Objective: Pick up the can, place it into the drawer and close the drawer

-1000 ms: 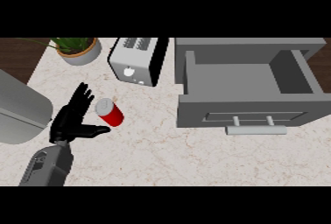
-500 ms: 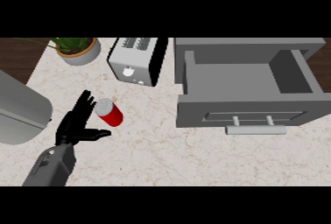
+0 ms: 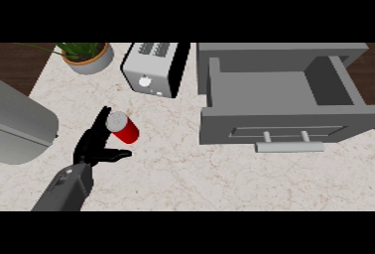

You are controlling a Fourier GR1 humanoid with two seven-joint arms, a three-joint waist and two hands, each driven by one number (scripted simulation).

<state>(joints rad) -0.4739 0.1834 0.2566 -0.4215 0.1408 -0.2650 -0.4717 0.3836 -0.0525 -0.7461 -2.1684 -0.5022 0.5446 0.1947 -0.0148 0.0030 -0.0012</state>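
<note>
A red can with a silver top stands on the marble counter, left of the middle. My left hand is just left of it, fingers straight and pointing away from me along the can's left side, thumb stuck out below the can. Whether the fingers touch the can I cannot tell. The grey drawer is pulled open at the right, and its inside holds nothing that I can see. Its front panel carries a pale handle. My right hand does not show.
A silver toaster stands behind the can, next to the drawer's left wall. A potted plant is at the back left. A large grey rounded appliance fills the left edge, close to my forearm.
My left hand has shifted slightly right toward the can, and its fingers have drawn together. The can and the drawer have stayed where they were.
</note>
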